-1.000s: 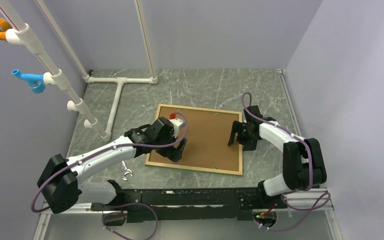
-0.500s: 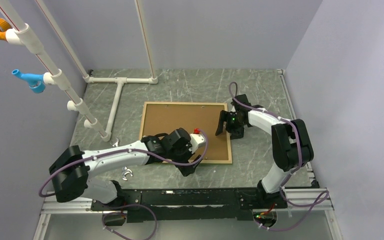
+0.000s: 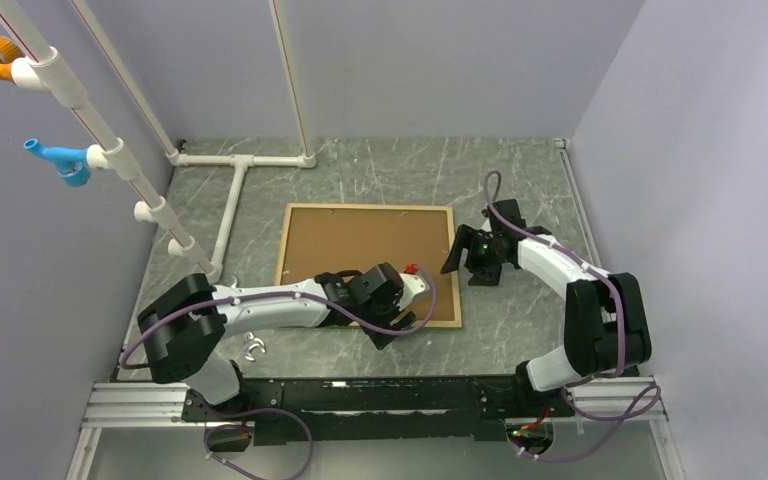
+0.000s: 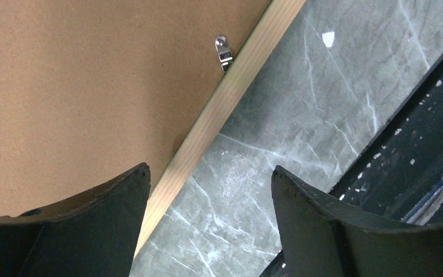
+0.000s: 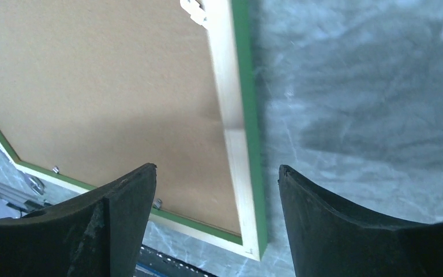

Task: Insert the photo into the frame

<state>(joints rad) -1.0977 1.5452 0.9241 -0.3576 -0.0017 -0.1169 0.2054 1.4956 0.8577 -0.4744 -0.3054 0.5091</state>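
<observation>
The frame [image 5: 226, 86] (tan up) lies under gaping left gripper [image 4: 210, 179], right gripper [image 5: 216, 170]

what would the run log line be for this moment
frame: tan side up on table, backing board showing | left gripper: open, at near edge | right gripper: open, at right edge | photo: not in view

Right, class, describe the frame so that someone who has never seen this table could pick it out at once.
In the middle of the grey marble table lies one big flat rectangle: the frame. Its narrow pale wood border around a plain brown board sets it apart from the white pipes behind it.
</observation>
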